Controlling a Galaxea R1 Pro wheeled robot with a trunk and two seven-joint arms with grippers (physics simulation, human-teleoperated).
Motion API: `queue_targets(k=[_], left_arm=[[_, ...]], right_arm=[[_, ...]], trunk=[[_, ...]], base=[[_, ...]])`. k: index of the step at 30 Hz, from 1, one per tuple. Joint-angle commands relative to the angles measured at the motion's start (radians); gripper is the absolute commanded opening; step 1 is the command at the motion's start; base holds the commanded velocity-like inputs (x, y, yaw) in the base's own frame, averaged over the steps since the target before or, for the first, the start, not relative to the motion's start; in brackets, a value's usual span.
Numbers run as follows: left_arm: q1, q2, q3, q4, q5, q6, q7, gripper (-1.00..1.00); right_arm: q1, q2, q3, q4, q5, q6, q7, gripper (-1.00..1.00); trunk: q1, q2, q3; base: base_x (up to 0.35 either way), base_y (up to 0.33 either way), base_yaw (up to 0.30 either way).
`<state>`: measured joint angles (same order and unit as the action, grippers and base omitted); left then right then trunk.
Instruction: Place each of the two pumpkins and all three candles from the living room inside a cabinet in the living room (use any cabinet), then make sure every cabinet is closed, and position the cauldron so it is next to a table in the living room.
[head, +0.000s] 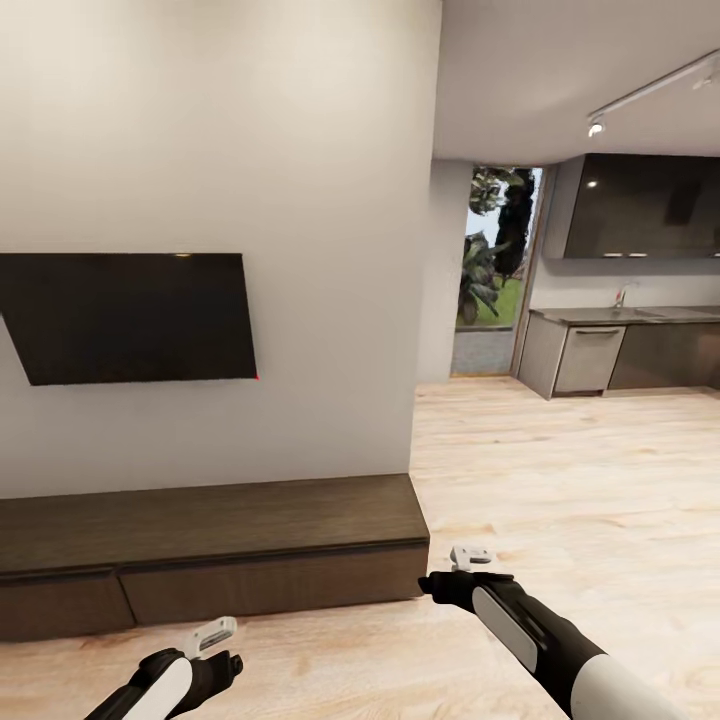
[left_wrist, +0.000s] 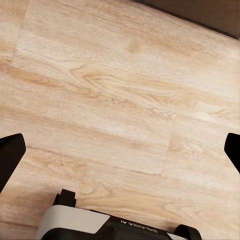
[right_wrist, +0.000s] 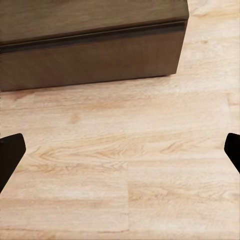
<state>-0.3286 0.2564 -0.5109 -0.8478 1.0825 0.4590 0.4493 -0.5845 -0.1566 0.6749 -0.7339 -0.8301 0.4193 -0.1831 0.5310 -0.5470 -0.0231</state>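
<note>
End effectors (head: 472, 556) over wood-grain floor (head: 560, 470)

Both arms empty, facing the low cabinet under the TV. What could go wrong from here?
1. The right gripper hangs open close to the cabinet end corner; driving forward might clip it.
2. The cabinet fronts look plain and handleless, so opening one may slip.
3. The left gripper sits low over the wood floor; reaching down further risks scraping.

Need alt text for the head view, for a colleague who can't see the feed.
A long, low dark-brown cabinet with shut front panels runs along a white wall under a black TV. Both arms reach over the wood floor, left tool and right tool empty. A kitchen counter lies beyond.
</note>
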Motion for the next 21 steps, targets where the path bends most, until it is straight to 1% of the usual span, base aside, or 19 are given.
queue_targets(k=[1, 9, 13, 16, 17, 18, 19, 20, 21], left_arm=[[-0.001, 0.001, -0.005, -0.002, 0.01, -0.001, 0.009, 1.0], [-0.001, 0.0, -0.005, 0.001, 0.008, -0.001, 0.009, 1.0], [-0.001, -0.01, -0.005, 0.011, -0.008, 0.0, 0.009, 1.0], [-0.003, -0.034, -0.007, 0.083, -0.048, -0.002, 0.009, 1.0], [-0.004, -0.039, -0.007, 0.092, -0.057, -0.002, 0.009, 1.0], [-0.004, -0.048, -0.007, 0.11, -0.076, -0.002, 0.009, 1.0], [-0.005, -0.054, -0.006, 0.138, -0.094, -0.005, 0.009, 1.0], [-0.005, -0.057, -0.006, 0.158, -0.101, -0.01, 0.008, 1.0], [-0.005, -0.063, -0.007, 0.204, -0.112, -0.028, -0.001, 1.0]], right_arm=[[-0.001, -0.001, 0.006, -0.002, -0.01, 0.001, -0.01, 1.0], [-0.001, -0.001, 0.006, -0.002, -0.01, 0.001, -0.01, 1.0], [-0.001, -0.001, 0.007, 0.001, -0.01, -0.001, -0.013, 1.0], [-0.001, -0.001, 0.007, 0.032, -0.006, -0.024, -0.014, 1.0], [-0.001, -0.001, 0.007, 0.039, -0.005, -0.029, -0.015, 1.0], [-0.001, -0.001, 0.007, 0.054, -0.004, -0.036, -0.016, 1.0], [-0.001, -0.001, 0.008, 0.071, -0.004, -0.045, -0.016, 1.0], [-0.001, -0.001, 0.008, 0.082, -0.004, -0.051, -0.016, 1.0], [-0.001, -0.001, 0.009, 0.11, -0.003, -0.067, -0.016, 1.0]], trunk=[[-0.003, 0.005, 0.001], [-0.034, 0.061, 0.026], [-0.049, 0.089, 0.039], [-0.061, 0.11, 0.048], [-0.065, 0.117, 0.051], [-0.069, 0.124, 0.054], [-0.072, 0.131, 0.057], [-0.076, 0.138, 0.061], [-0.08, 0.145, 0.064]], base=[[0.0, 0.0, 0.0], [0.0, 0.0, 0.0], [0.0, 0.0, 0.0], [0.0, 0.0, 0.0], [0.0, 0.0, 0.0], [0.0, 0.0, 0.0], [0.0, 0.0, 0.0], [0.0, 0.0, 0.0], [0.0, 0.0, 0.0]])
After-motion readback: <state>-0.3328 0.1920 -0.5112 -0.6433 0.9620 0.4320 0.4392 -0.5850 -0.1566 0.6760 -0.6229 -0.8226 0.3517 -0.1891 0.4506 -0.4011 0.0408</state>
